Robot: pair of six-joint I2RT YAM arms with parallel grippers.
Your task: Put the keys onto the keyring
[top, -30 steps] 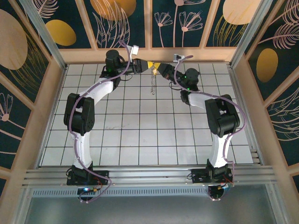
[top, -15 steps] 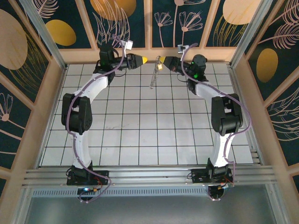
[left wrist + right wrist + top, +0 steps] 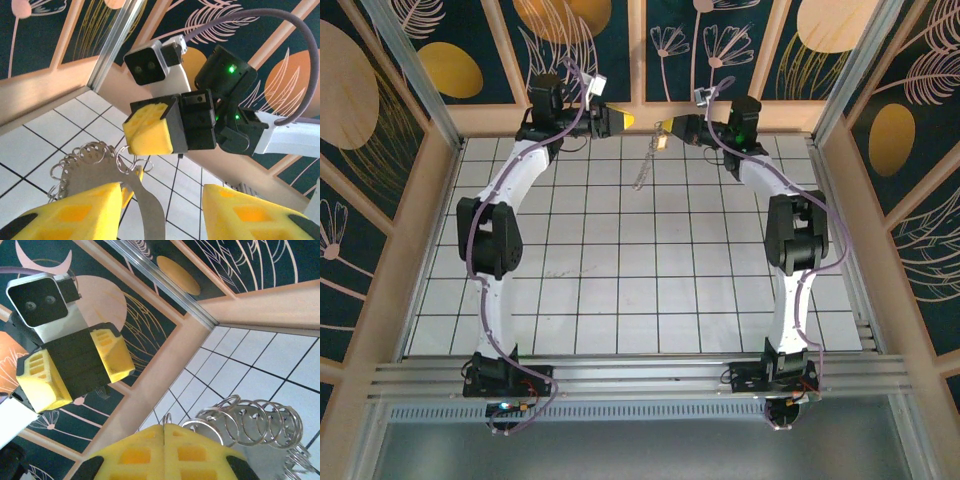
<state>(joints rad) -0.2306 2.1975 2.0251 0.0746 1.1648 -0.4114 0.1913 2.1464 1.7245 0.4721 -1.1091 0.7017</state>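
Note:
My right gripper point(image 3: 667, 127) point(image 3: 165, 432) is shut, and a small wire ring point(image 3: 167, 418) of the keyring pokes out between its pads. Below it the keyring point(image 3: 642, 168) point(image 3: 250, 425) dangles over the back tiles: a silver perforated strip point(image 3: 80, 162) carrying several split rings. A small yellow-orange tag point(image 3: 134, 176) point(image 3: 662, 143) sits behind the strip; I cannot separate the keys from the rest of the metal. My left gripper point(image 3: 625, 122) point(image 3: 162, 192) is open. The strip's long stem point(image 3: 147, 212) hangs beyond its fingertips, close to the left finger point(image 3: 75, 212).
Both grippers hover near the wooden back wall point(image 3: 640, 112), facing each other a short gap apart. White tiled floor point(image 3: 640, 290) stretches toward the arm bases. Wooden side walls point(image 3: 420, 230) border the table.
The two grippers were together over the back tiles; both have moved toward the back wall and drawn apart. The left gripper has opened, and the keyring now hangs from the right gripper alone.

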